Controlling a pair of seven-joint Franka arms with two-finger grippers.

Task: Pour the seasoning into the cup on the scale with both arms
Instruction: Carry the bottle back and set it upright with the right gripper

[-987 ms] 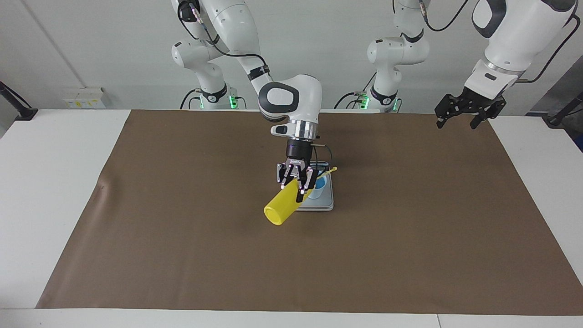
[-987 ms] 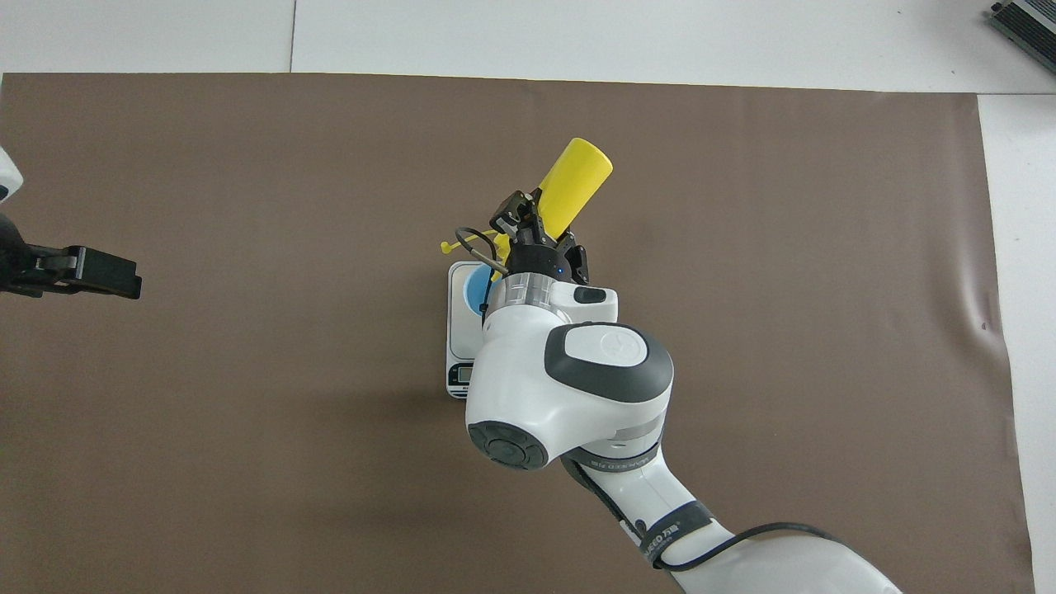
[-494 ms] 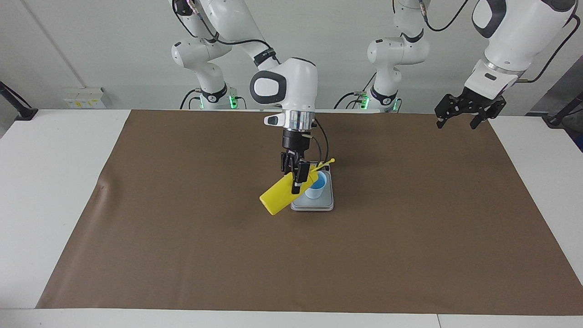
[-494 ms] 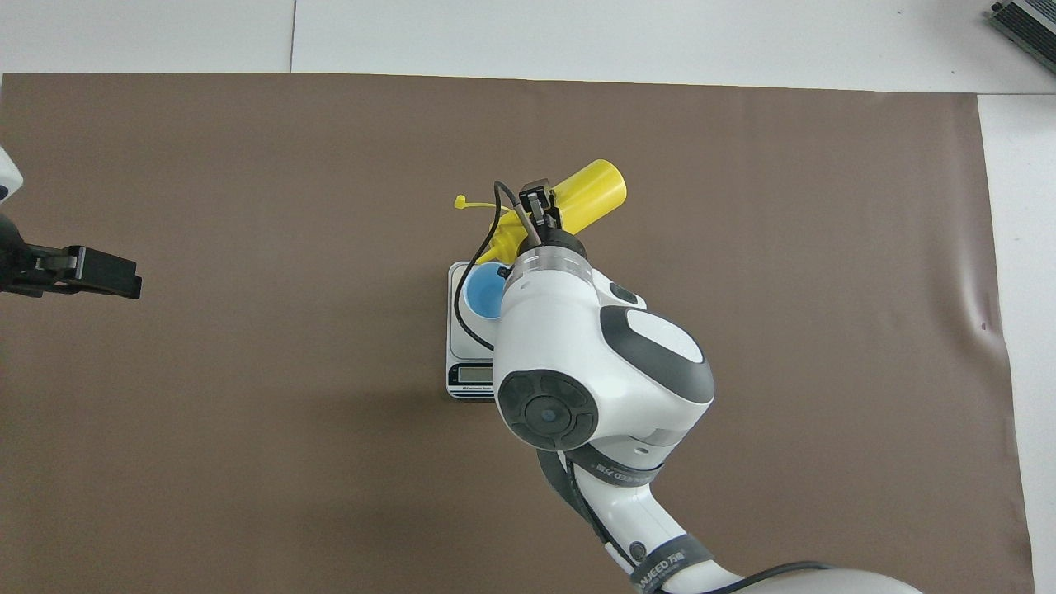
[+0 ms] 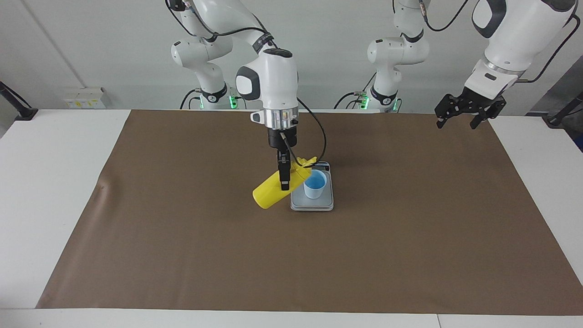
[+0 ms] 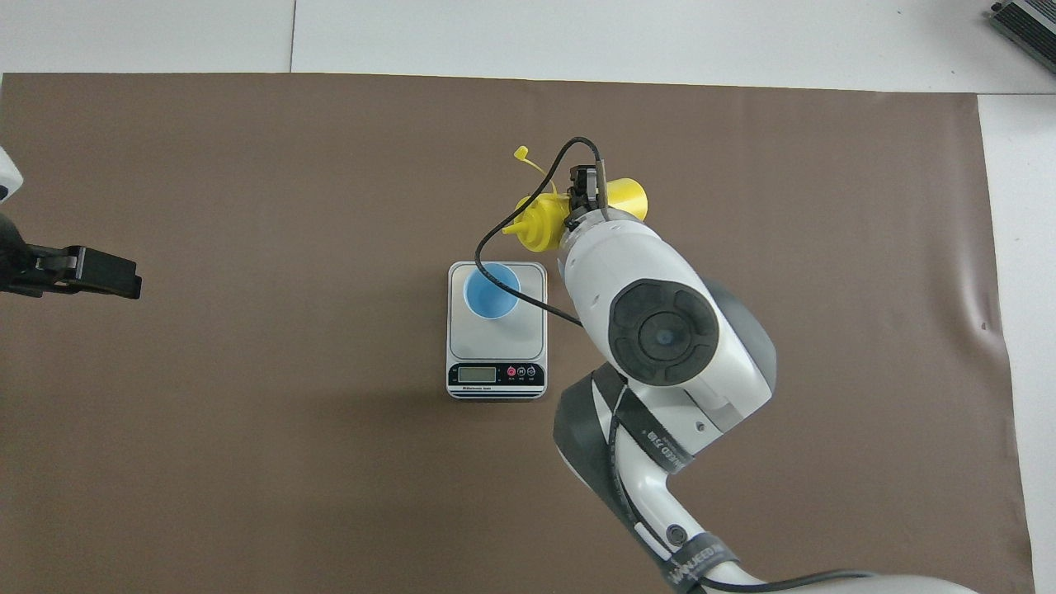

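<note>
We find the right tool (image 5: 284, 180) pinching the seasoning (image 5: 278, 191), its fingers pressed against the middle of the yellow bottle. The bottle hangs tilted under the tool, nozzle end raised and pointing toward the cup (image 5: 315, 184), base end lower and pointing away from it. The nozzle sits well above the cup's rim, clear of it. The thin cap strap (image 6: 528, 158) sticks out from the nozzle end.

In the overhead view the seasoning (image 6: 577, 210) lies over the brown mat (image 6: 247, 412), past the plate end of the scale (image 6: 497, 330) and toward the right arm's end of the bench (image 5: 45, 182). The cup (image 6: 492, 291) stands upright on the scale's weighing plate, with the display strip at the scale's end nearer the robots (digits too small to read).

The left tool (image 5: 464, 109) waits in the air over the mat's corner at the left arm's end, well apart from the scale (image 5: 312, 202), fingers spread and holding nothing.
</note>
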